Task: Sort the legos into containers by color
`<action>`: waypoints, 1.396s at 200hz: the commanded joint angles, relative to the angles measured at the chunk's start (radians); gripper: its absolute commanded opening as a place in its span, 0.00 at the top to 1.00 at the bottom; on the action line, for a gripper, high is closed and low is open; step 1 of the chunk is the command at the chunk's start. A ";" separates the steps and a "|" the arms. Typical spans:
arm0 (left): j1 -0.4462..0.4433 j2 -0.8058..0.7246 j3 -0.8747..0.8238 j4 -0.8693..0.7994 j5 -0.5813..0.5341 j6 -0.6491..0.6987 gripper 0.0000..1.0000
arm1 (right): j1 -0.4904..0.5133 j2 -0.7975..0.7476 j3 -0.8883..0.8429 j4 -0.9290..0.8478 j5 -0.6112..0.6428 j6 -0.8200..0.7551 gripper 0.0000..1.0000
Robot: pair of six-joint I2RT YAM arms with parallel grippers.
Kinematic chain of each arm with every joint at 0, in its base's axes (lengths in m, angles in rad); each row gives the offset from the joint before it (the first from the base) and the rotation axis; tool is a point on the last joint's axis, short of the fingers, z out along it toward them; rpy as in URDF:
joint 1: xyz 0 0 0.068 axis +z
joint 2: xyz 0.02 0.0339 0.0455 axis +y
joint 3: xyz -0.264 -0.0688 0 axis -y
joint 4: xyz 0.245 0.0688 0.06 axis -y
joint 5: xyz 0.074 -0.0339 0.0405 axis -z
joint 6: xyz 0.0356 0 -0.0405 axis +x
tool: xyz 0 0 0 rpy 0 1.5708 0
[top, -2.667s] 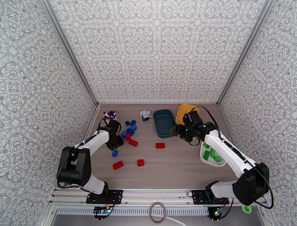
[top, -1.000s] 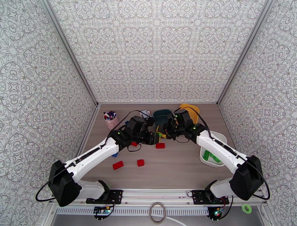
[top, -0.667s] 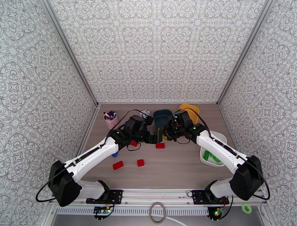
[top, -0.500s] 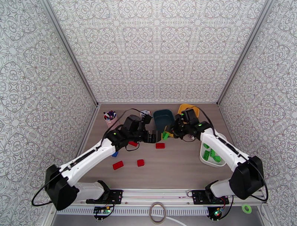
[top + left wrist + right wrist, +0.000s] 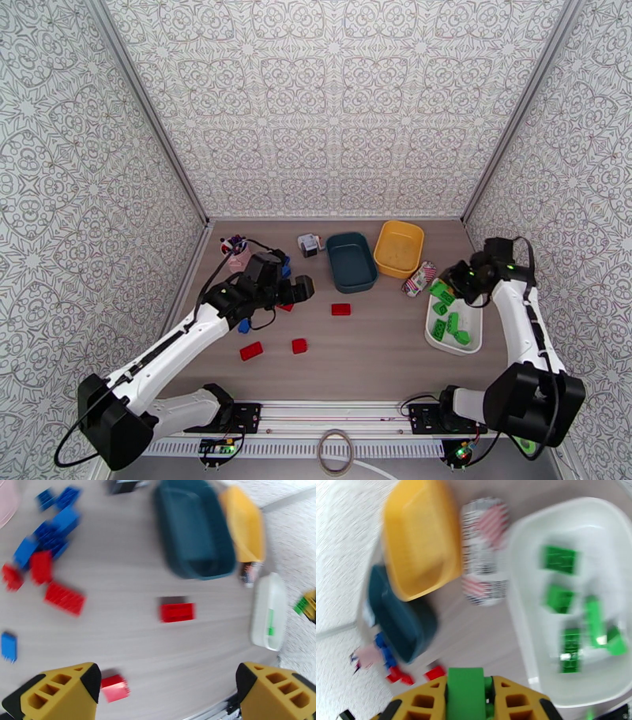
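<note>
My right end effector grips a green lego beside the white tub rim. My left end effector stands open above a counter scattered with legos. Wrist views blur.

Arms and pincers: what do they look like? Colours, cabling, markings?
Both match: the left arm and right arm have glossy white link shells, black joint housings and black bases, with thin black cables looping alongside. The left pincer and right pincer carry yellow plastic fingers with ribbed cut-out windows and black edging. No lettering is legible.
</note>
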 commanded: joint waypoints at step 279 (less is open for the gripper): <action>-0.264 0.435 -0.104 -0.077 -0.049 -0.241 0.50 | 0.765 -0.213 -0.281 0.091 0.074 0.201 0.41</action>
